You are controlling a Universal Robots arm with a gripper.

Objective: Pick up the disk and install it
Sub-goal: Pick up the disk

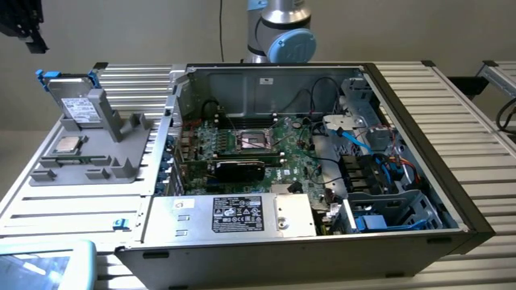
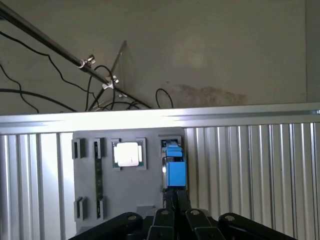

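Note:
The disk (image 1: 74, 103) stands upright in a slot of the grey holder (image 1: 96, 160) at the exterior view's left; it is silver-grey with a white label and a bright blue carrier. In the wrist view the disk (image 2: 174, 167) shows edge-on, mostly as its blue carrier. My gripper (image 2: 175, 200) has its black fingers pressed together, shut on nothing, lined up with the disk and still apart from it. A dark shape (image 1: 26, 29) high above the holder looks like the gripper.
An open computer case (image 1: 451, 199) fills the middle, with a motherboard (image 1: 258, 145), a silver box with a black label (image 1: 238, 214) and a drive bay (image 1: 387, 214) with blue parts. A small processor chip (image 2: 127, 154) and a green memory stick (image 2: 98, 172) also sit in the holder.

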